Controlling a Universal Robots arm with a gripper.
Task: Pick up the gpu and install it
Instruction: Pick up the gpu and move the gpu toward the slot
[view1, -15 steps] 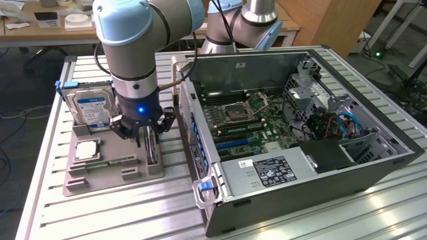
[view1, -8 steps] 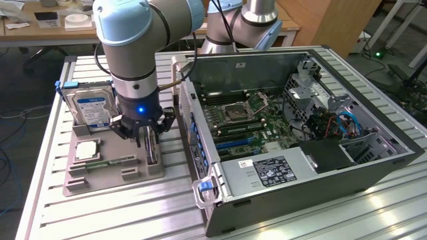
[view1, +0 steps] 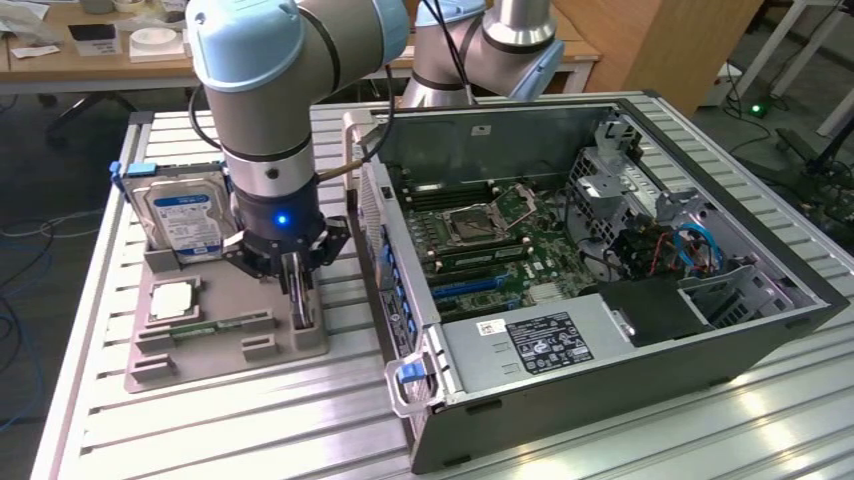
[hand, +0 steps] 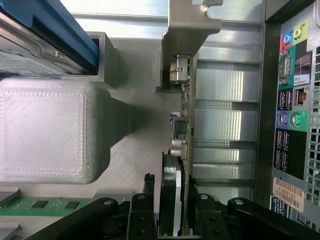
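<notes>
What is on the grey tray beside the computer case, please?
A hard drive on edge, a flat memory stick, a pale square part, and the gpu upright. The gripper covers most of the gpu in the exterior view.

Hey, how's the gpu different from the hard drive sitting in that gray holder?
The gpu is a thin card with a pale metal bracket; the hard drive is a thick silver box with a blue-white label. The end effector is down over the gpu, while the hard drive stands untouched. Both stand on edge in the gray holder beside the open computer case.
</notes>
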